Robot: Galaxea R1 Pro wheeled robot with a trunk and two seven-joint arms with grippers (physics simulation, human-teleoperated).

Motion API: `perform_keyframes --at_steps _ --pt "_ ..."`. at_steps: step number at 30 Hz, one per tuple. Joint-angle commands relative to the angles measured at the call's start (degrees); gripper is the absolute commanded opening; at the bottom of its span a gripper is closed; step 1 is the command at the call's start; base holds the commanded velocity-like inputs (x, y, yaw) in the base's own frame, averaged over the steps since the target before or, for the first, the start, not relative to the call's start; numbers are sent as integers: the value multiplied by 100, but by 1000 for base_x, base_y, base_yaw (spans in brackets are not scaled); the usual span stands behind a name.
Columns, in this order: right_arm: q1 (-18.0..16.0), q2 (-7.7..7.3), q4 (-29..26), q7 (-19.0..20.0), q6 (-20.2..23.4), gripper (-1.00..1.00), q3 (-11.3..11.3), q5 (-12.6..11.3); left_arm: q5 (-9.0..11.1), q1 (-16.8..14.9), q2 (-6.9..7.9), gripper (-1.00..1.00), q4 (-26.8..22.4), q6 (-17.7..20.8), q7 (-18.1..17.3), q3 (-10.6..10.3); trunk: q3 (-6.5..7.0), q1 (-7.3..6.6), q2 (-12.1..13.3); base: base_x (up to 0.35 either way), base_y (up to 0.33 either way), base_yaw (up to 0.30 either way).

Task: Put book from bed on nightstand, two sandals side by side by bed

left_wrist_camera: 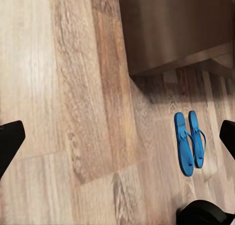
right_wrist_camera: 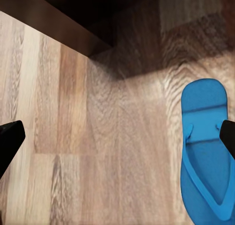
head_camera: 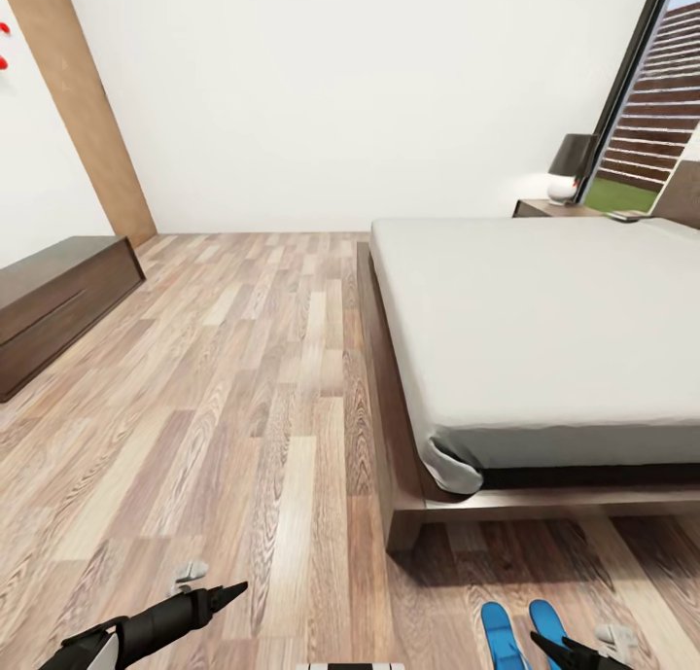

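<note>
We see the two sandals (head_camera: pixel 530 633) lying side by side on the floor (head_camera: pixel 243 378) near the bed's (head_camera: pixel 544 320) near end. Our left gripper (left_wrist_camera: pixel 117 141) and right gripper (right_wrist_camera: pixel 117 141) both hang over the planks, jaws wide apart and holding nothing.

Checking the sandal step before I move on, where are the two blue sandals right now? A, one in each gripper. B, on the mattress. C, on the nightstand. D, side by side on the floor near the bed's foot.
D: the sandals lie paired on the wood floor just off the bed.

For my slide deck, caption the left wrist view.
Two blue sandals lie side by side on the wood-plank floor near the bed frame's corner.
</note>
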Motion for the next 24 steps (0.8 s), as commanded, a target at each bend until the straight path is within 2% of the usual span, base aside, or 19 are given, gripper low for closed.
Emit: perform_keyframes --at_steps 1,24 --pt "-4 0 10 12 -41 100 -18 29 31 -2 0 100 3 57 -23 6 18 -4 0 0 0 0" --pt "-4 13 24 11 -53 100 -18 28 28 -2 27 100 8 40 -21 1 528 -63 31 0 0 0"
